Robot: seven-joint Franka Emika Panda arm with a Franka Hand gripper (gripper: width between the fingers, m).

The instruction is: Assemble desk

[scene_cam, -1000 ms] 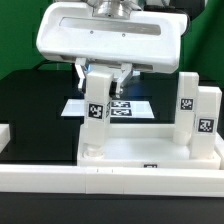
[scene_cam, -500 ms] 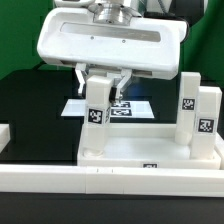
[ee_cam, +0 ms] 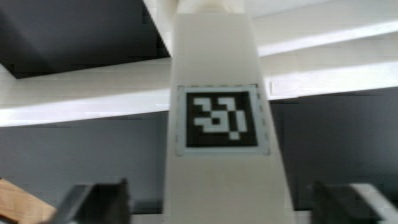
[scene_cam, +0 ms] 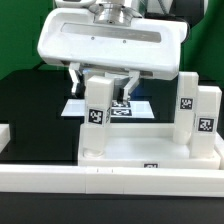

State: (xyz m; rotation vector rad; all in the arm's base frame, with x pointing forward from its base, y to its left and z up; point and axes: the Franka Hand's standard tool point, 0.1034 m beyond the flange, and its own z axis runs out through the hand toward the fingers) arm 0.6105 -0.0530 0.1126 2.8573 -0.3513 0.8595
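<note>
The desk top (scene_cam: 150, 152) lies on the table as a white rimmed tray. A white leg (scene_cam: 96, 118) with a square tag stands upright at its corner on the exterior view's left. Two more tagged legs (scene_cam: 187, 105) (scene_cam: 207, 118) stand on the exterior view's right. My gripper (scene_cam: 104, 86) hangs over the left leg, open, with one finger on each side of the leg's top and a gap on both sides. In the wrist view the leg (ee_cam: 217, 70) fills the middle, and the dark fingers (ee_cam: 98, 204) stand clear of it around my gripper (ee_cam: 222, 206).
The marker board (scene_cam: 128, 108) lies flat behind the desk top on the black mat (scene_cam: 35, 110). A long white border rail (scene_cam: 110, 186) runs along the front. The gripper's wide white housing (scene_cam: 110, 45) hides what is behind it.
The fingers have spread apart and let go of the left leg. The leg stays standing on the desk top.
</note>
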